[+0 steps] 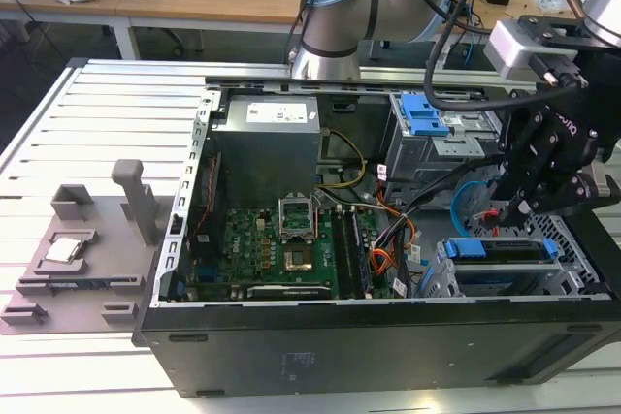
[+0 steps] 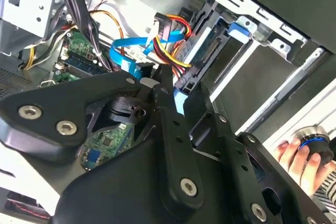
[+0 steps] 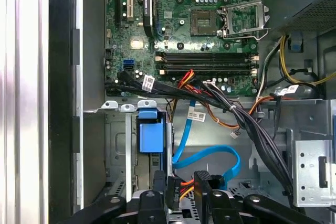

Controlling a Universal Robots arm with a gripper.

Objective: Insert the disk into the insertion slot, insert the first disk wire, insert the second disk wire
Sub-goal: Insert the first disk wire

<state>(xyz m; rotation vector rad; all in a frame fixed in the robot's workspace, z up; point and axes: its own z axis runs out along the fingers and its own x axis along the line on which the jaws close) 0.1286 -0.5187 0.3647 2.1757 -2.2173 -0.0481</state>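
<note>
Jaws of your gripper (image 1: 503, 212) are part open around the black power connector (image 2: 189, 80) with its red, yellow and orange wires, just above the disk (image 1: 500, 251), which you see seated in the insertion slot (image 1: 439, 280) at the exterior view's lower right.

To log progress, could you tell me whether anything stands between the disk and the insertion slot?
Nothing visible does: the disk already lies inside the insertion slot, with the gripper close beside it among the cables.
</note>
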